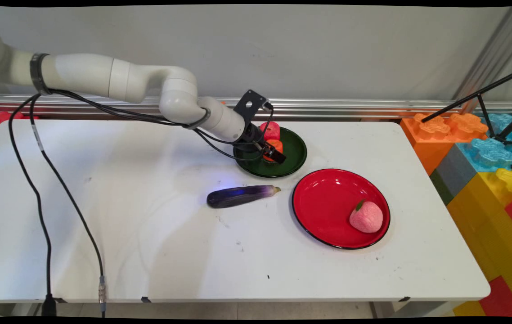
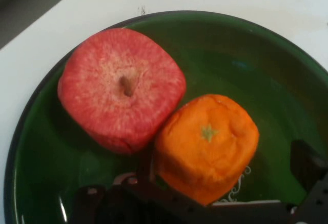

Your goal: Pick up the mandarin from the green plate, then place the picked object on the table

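The robot's hand (image 1: 275, 152), fingers spread either side of a soft-looking orange (image 2: 207, 144) (beside a red apple (image 2: 122, 96)), hovers in a green plate (image 1: 296, 157) near the table's (image 1: 148, 234) far edge.

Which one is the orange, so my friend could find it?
Look at the green plate near the table's back edge, where the end effector reaches down. Two fruits touch there: a red apple and the orange. The orange is the smaller one, with a tiny green star on top.
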